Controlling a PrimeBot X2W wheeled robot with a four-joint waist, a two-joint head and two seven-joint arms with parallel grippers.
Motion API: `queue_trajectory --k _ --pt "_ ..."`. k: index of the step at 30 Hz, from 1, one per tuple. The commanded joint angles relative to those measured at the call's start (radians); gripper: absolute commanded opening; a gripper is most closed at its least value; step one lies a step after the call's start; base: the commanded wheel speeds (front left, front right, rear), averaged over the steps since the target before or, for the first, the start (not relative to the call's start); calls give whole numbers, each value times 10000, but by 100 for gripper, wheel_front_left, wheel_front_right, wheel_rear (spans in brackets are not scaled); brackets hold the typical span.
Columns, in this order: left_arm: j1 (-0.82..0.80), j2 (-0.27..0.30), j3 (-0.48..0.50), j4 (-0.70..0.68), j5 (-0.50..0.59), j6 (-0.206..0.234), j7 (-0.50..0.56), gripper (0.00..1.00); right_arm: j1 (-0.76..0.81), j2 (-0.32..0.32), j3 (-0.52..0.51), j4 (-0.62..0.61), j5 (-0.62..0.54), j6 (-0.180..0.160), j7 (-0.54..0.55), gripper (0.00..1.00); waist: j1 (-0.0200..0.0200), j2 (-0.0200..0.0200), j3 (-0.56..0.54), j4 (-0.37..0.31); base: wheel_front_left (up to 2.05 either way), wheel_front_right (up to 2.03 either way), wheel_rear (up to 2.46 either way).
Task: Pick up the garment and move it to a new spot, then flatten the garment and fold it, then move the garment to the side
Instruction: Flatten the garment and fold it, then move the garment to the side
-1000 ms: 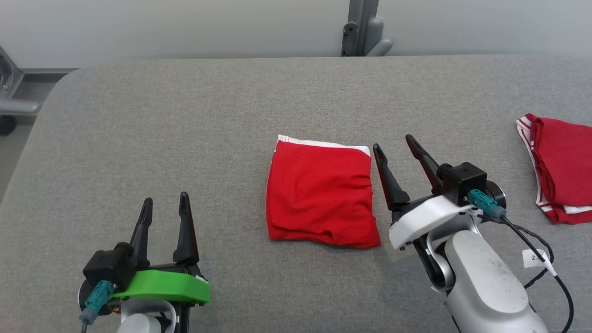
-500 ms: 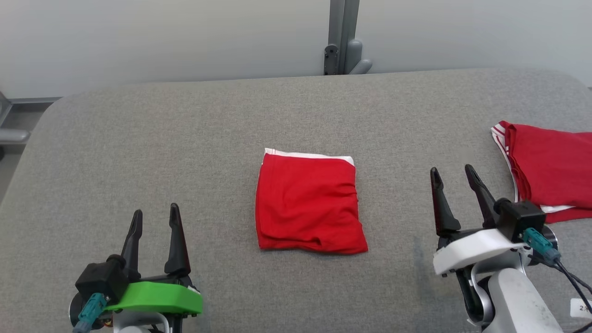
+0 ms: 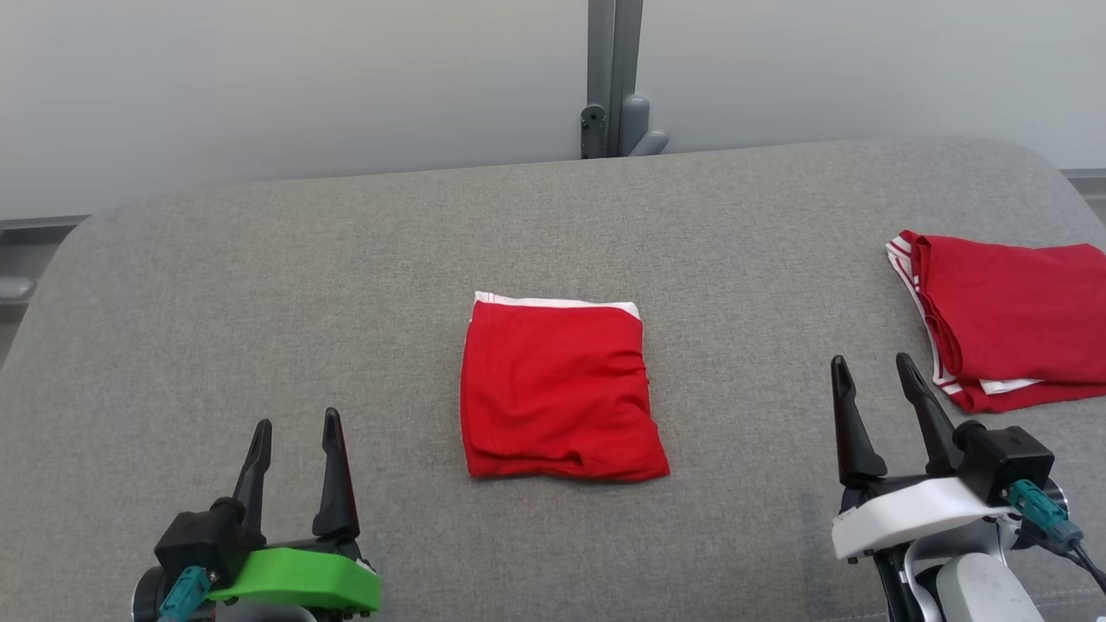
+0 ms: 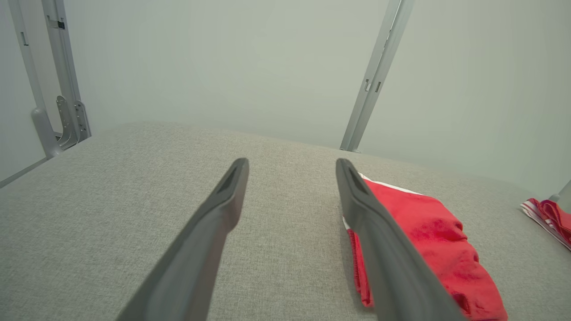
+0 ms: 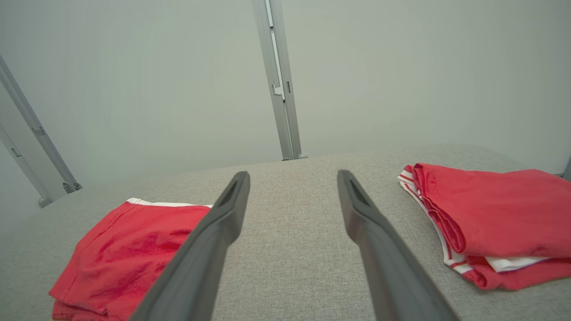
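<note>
Two tools wait empty at the near side of the scene. The left tool, on its green mount, has its dark fingers spread with nothing between them, and the right tool, on a white mount, is likewise released and carries nothing. Both point away from the robot above the grey table, and neither touches cloth. Between them, near the middle of the table, lies the garment. It is red with a white band along its far edge and is folded into a compact near-square, with ripples on its right side and a rolled fold along its near edge. Farther right, close to the table's right edge and just beyond the right tool, a second garment of the same red with white stripes rests folded. Flattening and folding of the central garment look finished, so the step in hand appears to be the last one, moving it to the side, and that has not begun. The next move probably calls for one tool to come down at an edge of the stack and close on all its layers together. It would then lift or slide the stack sideways without letting the fold open, and set it down clear of the other pile.
</note>
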Motion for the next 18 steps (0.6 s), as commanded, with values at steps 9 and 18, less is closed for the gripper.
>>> queue_trajectory --k 9,18 --pt "219 16 25 19 133 4 0 100 229 -22 -2 -122 4 -3 -20 100 0 101 -65 -82 0 0 0" --pt "111 -2 2 36 145 -46 1 100 -206 -25 400 466 332 -2 112 100 0 101 17 109 0 0 0"
